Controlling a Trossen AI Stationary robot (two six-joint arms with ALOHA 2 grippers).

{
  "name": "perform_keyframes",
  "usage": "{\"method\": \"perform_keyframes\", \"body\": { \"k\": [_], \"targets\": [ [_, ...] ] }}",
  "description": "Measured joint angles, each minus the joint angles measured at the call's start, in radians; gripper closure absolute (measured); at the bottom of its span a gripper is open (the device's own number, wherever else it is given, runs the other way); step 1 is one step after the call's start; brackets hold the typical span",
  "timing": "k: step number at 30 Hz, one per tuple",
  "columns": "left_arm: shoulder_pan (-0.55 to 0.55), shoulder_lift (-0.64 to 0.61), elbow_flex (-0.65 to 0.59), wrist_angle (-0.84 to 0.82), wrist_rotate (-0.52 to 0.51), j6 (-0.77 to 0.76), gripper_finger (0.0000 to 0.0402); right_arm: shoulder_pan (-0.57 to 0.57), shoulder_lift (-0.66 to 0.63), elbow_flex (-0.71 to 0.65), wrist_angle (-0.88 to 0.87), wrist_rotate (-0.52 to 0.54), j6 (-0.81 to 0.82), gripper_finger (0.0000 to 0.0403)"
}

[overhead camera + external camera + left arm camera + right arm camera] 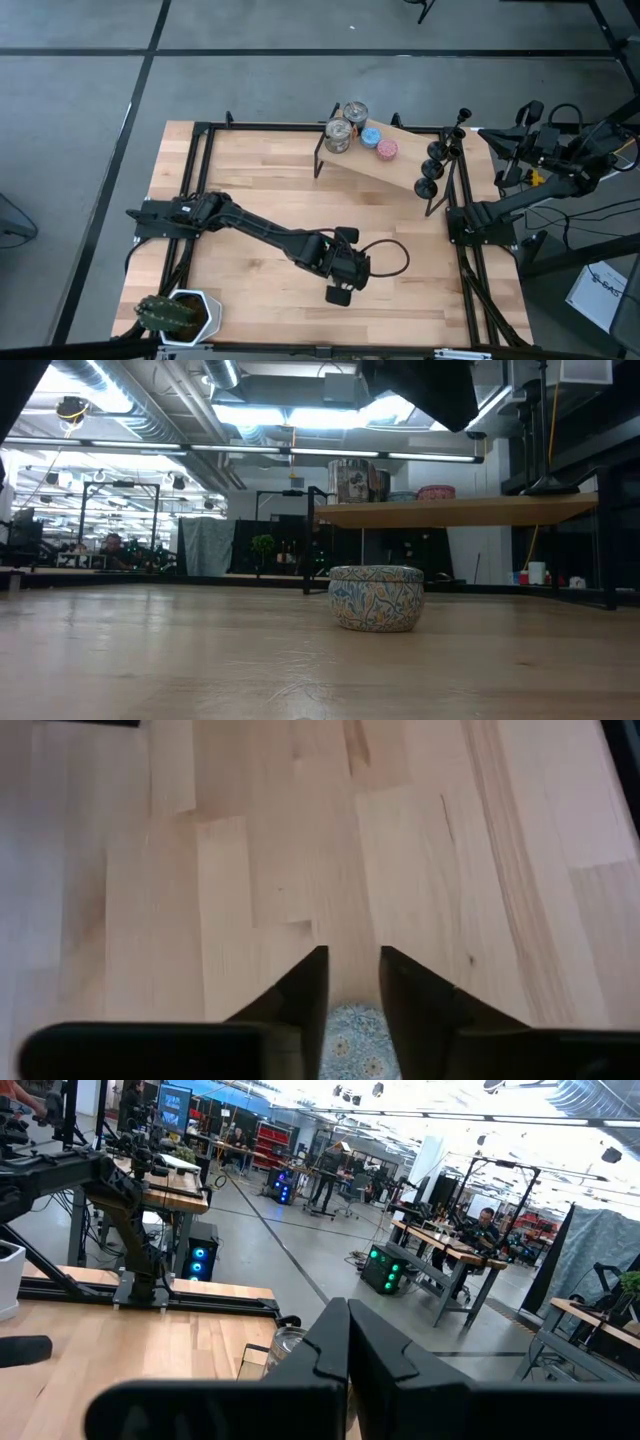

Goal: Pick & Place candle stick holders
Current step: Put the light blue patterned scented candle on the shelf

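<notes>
Surface materials and finishes, work table and fixtures

The table [260, 210] is pale butcher-block wood, smooth and matt, with visible grain; its frame [200, 160] is matt black metal. At upper centre of the high view, the raised shelf [400, 170] is bare light wood carrying two shiny metal cans [345, 125]. The candle stick holders [440, 155] at upper right are black and matt. The patterned bowl [376, 597], centre of the low view, has a glossy, glazed-looking surface. The left gripper [352, 982] fingers are dark and matt.
</notes>
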Motion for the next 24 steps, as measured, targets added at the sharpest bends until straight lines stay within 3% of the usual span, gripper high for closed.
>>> {"method": "perform_keyframes", "body": {
  "k": [12, 24],
  "targets": [
    [-0.01, 0.046, 0.0, 0.001, 0.064, -0.044, 0.021, 0.0, 0.0, 0.0, 0.0, 0.0, 0.0, 0.0398],
    [-0.033, 0.052, 0.0, 0.001, 0.042, -0.043, 0.0198, 0.0, 0.0, 0.0, 0.0, 0.0, 0.0, 0.0398]
  ]
}}
